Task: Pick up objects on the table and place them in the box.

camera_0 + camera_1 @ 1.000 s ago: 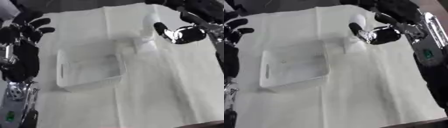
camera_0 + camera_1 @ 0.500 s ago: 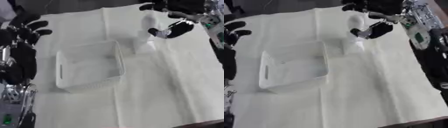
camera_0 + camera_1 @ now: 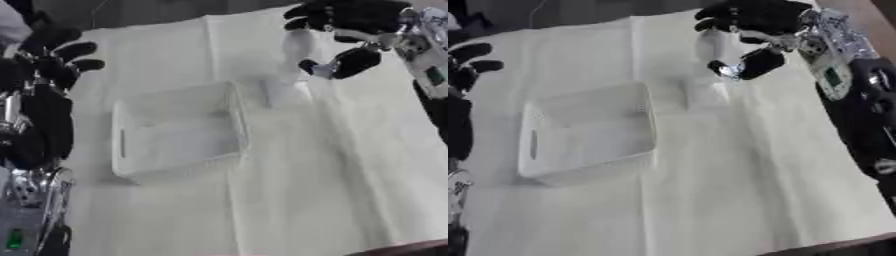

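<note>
Since a second ago my right hand (image 3: 750,30) has come down beyond the box (image 3: 179,131), fingers open beside a pale bottle (image 3: 710,46). Nothing lies inside the box yet.

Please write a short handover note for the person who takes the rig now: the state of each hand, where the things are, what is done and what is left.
Right hand: above the far side of the table, fingers open beside a pale upright object.
Left hand: idle at the left edge, fingers spread, holding nothing.
Box: white, in the middle of the cloth-covered table; nothing visible inside it.
The pale object stands on the cloth just right of the box.
Done: right hand brought to the object. Left: grasp it and place it in the box.
</note>
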Controlling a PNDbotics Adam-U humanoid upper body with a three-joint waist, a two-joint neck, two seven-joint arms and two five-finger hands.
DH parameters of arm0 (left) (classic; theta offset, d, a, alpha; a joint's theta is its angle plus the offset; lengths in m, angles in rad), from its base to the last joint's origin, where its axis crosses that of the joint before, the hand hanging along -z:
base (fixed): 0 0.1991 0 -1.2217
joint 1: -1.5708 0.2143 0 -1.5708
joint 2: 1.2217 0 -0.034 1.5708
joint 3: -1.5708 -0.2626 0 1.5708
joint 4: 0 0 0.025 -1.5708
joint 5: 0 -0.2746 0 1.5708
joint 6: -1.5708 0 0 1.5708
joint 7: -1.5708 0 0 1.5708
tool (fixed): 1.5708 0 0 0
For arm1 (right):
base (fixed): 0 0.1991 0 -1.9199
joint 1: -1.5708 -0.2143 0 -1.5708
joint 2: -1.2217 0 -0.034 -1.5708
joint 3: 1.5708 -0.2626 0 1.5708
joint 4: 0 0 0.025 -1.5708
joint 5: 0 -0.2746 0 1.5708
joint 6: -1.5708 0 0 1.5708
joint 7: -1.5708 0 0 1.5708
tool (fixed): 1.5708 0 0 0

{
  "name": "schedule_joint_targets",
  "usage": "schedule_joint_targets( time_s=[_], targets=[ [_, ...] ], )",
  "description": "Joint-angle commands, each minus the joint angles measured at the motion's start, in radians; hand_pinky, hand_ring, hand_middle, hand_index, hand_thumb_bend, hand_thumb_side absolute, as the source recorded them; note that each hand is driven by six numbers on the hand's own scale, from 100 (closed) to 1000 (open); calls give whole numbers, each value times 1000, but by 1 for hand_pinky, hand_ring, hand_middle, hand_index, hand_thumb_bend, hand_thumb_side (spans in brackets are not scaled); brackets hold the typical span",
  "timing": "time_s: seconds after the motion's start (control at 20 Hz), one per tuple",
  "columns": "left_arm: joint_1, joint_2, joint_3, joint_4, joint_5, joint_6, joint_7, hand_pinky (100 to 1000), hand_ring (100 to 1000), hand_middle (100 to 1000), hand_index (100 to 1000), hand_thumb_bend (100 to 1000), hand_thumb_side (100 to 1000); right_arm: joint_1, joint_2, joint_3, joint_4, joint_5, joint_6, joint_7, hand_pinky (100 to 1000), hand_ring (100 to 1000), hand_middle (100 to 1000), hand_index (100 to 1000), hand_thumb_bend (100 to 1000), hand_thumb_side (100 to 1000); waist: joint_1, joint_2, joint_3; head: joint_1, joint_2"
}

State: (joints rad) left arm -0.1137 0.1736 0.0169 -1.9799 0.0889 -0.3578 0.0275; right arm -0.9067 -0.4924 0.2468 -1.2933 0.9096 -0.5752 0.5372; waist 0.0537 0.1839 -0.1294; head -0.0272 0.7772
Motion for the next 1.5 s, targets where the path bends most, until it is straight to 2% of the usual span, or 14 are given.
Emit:
schedule_joint_targets(
  time_s=[0.05, 0.25, 0.75, 0.85, 0.9, 0.95, 1.0, 1.05, 1.1, 1.2, 1.5],
  targets=[
    [-2, 2, -1, -13, -4, 0, -2, 656, 752, 738, 868, 100, 1000, -15, -4, -1, 5, 20, -98, 70, 1000, 1000, 1000, 1000, 279, 759, 0, -16, 1, -15, -7],
    [-2, 0, -2, -12, -3, 0, -2, 656, 752, 739, 868, 100, 1000, 4, 5, 14, 26, 52, -97, 51, 1000, 1000, 1000, 1000, 302, 758, 4, -17, 2, -17, -7],
    [-2, -4, -4, -12, 0, 0, -5, 656, 752, 739, 867, 100, 1000, 28, 35, 42, 78, 124, -95, -41, 992, 1000, 1000, 1000, 276, 743, 9, -19, 10, -26, -7],
    [-2, -4, -5, -12, 0, 0, -6, 656, 752, 739, 867, 100, 1000, 29, 39, 45, 88, 135, -93, -75, 904, 991, 978, 983, 241, 731, 10, -18, 11, -27, -7],
    [-2, -5, -5, -12, 0, 0, -6, 656, 752, 739, 867, 100, 1000, 29, 40, 47, 93, 142, -92, -93, 781, 875, 871, 923, 211, 722, 10, -18, 11, -28, -7],
    [-2, -5, -5, -11, -1, 0, -6, 657, 752, 739, 867, 100, 1000, 29, 43, 46, 95, 147, -87, -122, 542, 702, 777, 868, 177, 711, 10, -18, 12, -28, -7],
    [-2, -6, -5, -11, -1, 0, -7, 657, 751, 739, 867, 100, 1000, 29, 44, 47, 98, 154, -83, -155, 201, 448, 619, 779, 142, 703, 10, -17, 12, -28, -7],
    [-3, -6, -6, -11, -1, 0, -7, 656, 751, 739, 867, 100, 1000, 31, 46, 47, 99, 157, -79, -202, 100, 314, 510, 703, 118, 704, 10, -17, 12, -29, -7],
    [-3, -6, -6, -11, -1, 0, -7, 657, 751, 739, 867, 100, 1000, 32, 47, 49, 104, 165, -77, -245, 100, 193, 396, 614, 100, 717, 11, -17, 13, -29, -7],
    [-3, -7, -6, -12, -1, 0, -7, 657, 751, 739, 867, 100, 1000, 37, 51, 49, 114, 178, -76, -367, 100, 104, 299, 551, 100, 734, 11, -16, 13, -30, -7],
    [-3, -11, -4, -12, -2, 0, -6, 657, 751, 739, 866, 100, 1000, 57, 70, 37, 177, 281, -67, -681, 100, 100, 153, 398, 100, 774, 15, -14, 18, -32, -7]
  ],
)
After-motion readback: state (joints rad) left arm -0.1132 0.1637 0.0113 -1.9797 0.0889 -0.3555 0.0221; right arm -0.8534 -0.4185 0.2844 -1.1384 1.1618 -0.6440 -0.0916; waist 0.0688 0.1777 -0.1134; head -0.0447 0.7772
